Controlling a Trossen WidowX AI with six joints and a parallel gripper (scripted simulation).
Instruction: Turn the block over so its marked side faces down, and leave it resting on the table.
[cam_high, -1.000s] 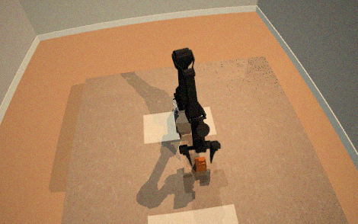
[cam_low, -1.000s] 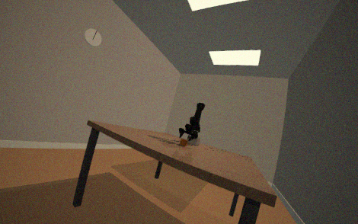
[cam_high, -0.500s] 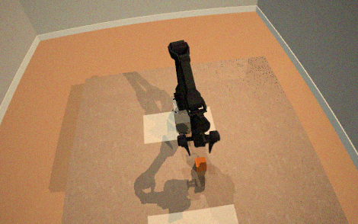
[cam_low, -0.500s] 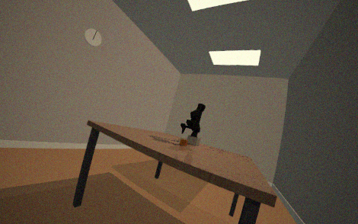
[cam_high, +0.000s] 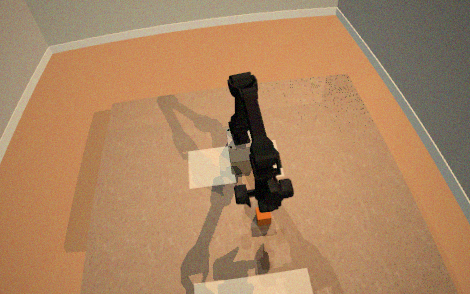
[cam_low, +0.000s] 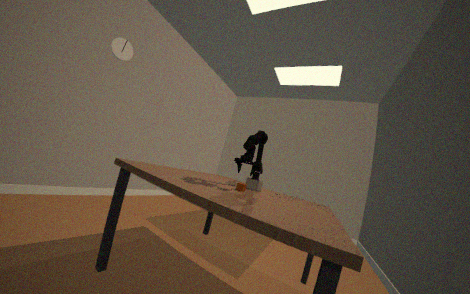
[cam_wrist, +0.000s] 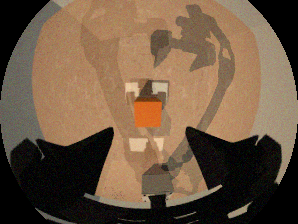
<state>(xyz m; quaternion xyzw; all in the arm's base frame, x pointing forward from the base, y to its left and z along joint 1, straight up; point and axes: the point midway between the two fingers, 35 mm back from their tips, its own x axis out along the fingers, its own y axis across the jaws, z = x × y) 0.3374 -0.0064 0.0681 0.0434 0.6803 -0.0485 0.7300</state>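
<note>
The orange block rests on the table. In the wrist view it shows a plain bright orange face, with a thin darker side along its upper edge. No mark can be made out on the faces in view; its underside is hidden. My gripper is open and empty. It hangs above the block, pointing down, with the fingers spread wide to either side of it in the wrist view. In the top view the arm covers part of the gripper and lies close to the block's back edge.
The grey arm base stands on the table behind the block. Bright light patches and the arm's dark shadows lie across the table top. The table's edges show in the top and exterior views.
</note>
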